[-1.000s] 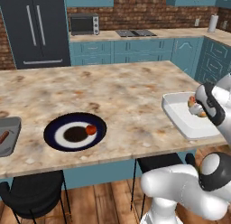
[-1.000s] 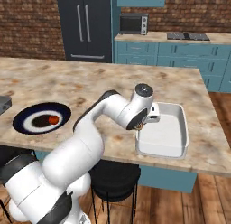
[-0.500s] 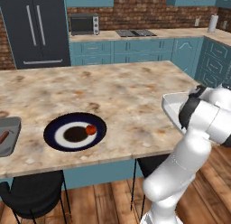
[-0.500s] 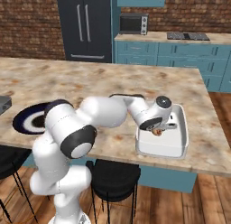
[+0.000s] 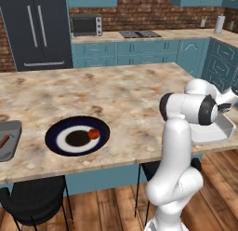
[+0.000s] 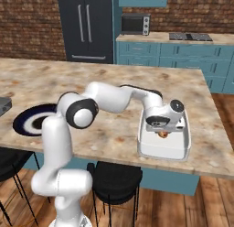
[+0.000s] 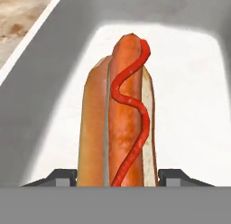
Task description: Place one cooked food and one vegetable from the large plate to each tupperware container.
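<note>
A hot dog [image 7: 119, 119] in a bun with a ketchup squiggle sits between my fingertips, and my gripper [image 7: 118, 175] is shut on it. It hangs low inside the white tupperware container [image 7: 189, 83], just above the floor. From the right base view, the gripper [image 6: 162, 129] is down in that container [image 6: 183, 153] near the counter's right end. The large plate [image 5: 58, 137] lies far to the left with a small red round food [image 5: 94, 133] on it. The dark grey tupperware container [image 5: 11, 146] at the left edge holds a brown sausage [image 5: 3, 141].
The white container stands close to the marble counter's front edge [image 6: 114, 150]. Black stools [image 5: 32, 202] [image 6: 114, 180] stand under the counter. My own arm [image 6: 119, 95] stretches across the counter between the plate and the container.
The arm has swung right and down, carrying the hot dog from above the white container's left rim into it. The plate and the grey container have stayed put.
</note>
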